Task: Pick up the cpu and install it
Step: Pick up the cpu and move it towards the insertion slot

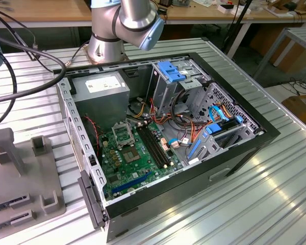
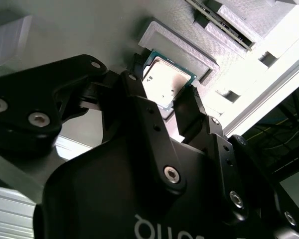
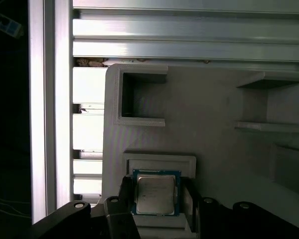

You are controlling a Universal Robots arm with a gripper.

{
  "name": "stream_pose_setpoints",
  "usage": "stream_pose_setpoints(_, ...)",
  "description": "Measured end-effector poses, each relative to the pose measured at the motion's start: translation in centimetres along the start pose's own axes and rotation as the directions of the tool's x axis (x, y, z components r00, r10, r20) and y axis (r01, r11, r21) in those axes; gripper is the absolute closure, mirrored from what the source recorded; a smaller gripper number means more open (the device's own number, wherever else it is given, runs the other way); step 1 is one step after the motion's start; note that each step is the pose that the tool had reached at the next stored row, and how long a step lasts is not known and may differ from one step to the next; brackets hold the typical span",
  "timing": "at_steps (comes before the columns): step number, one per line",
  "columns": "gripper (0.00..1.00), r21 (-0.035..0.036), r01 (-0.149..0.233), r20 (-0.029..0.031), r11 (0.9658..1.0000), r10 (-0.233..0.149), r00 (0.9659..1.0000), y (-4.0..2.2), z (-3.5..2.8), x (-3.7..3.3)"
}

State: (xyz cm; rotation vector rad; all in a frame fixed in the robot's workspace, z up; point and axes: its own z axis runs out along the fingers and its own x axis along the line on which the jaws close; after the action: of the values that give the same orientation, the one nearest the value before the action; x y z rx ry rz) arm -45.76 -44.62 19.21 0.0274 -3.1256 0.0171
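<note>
exterior view: the open computer case [image 1: 255,138] holds the motherboard [image 1: 117,163] with its socket [image 1: 123,133], and the grey fixture [image 1: 20,173] stands at the exterior view's left. second wrist view: the gripper [image 2: 163,85] straddles the cpu [image 2: 167,79] at the fixture's pocket, and the jaws look clamped on two opposite edges. first wrist view: the cpu [image 3: 155,191] sits square between them. a good lift is straight up, level and lightly squeezed, so no corner snags the pocket rim.

Even, bright light fills the exterior view, with soft sheen on the ribbed counter [image 1: 275,194]. Both wrist views are dim; rails [image 3: 189,47] glare white, the cpu [image 3: 155,194] gleams faintly.
</note>
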Motion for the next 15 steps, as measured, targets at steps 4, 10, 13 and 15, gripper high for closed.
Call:
stream_pose_setpoints(4,0.48,0.0001,0.0,-0.0002,1.0,0.0,1.0,0.0,-0.12,0.01)
stream_pose_setpoints(10,0.48,0.0001,0.0,-0.0003,1.0,0.0,1.0,0.0,-0.05,0.0)
stream_pose_setpoints(13,0.48,0.0001,0.0,0.0001,1.0,0.0,1.0,0.0,-0.03,0.0)
stream_pose_setpoints(15,0.48,0.0001,0.0,0.0003,1.0,0.0,1.0,0.0,-0.03,0.0)
